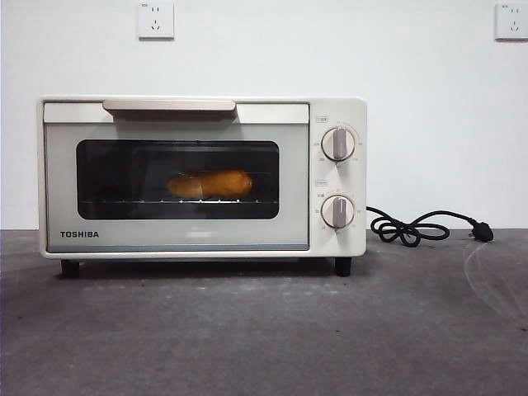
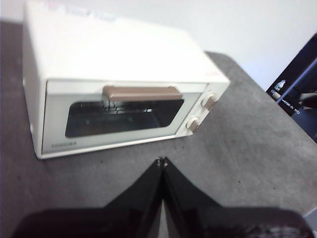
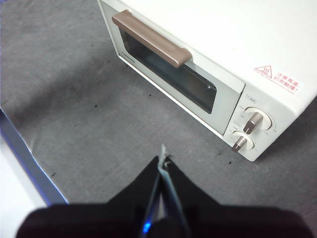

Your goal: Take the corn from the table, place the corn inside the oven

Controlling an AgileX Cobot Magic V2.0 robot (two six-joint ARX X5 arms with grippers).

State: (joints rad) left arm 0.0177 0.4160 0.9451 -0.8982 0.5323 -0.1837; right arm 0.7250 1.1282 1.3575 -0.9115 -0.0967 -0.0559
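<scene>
Front view, oven: the cream-white TOSHIBA oven point(image 1: 202, 175) stands on the tabletop point(image 1: 264, 330) with its door shut, boxy, smooth-sided, on short black feet.
Front view, corn: the corn point(image 1: 210, 184) lies on the wire rack inside, glossy yellow-orange behind the dark glass window point(image 1: 177, 179).
Front view, fittings: a beige bar handle point(image 1: 169, 106) runs along the door's top; two round knobs point(image 1: 338, 143) sit one above the other on the panel beside it.
Front view, surroundings: a black cord point(image 1: 412, 228) lies coiled on the tabletop beside the oven, toward the far edge; two white wall sockets point(image 1: 156, 19) sit on the pale wall behind. No arm shows here.
Left wrist view: the left pincer point(image 2: 162, 161) hangs above the mottled grey tabletop in front of the oven's door, jaws pressed together, holding nothing. The corn does not show through the window from here.
Right wrist view: the right pincer point(image 3: 163, 159) hangs above the tabletop off the oven's knob-side front corner, jaws pressed together, empty. A red warning label point(image 3: 277, 78) marks the oven's top.
</scene>
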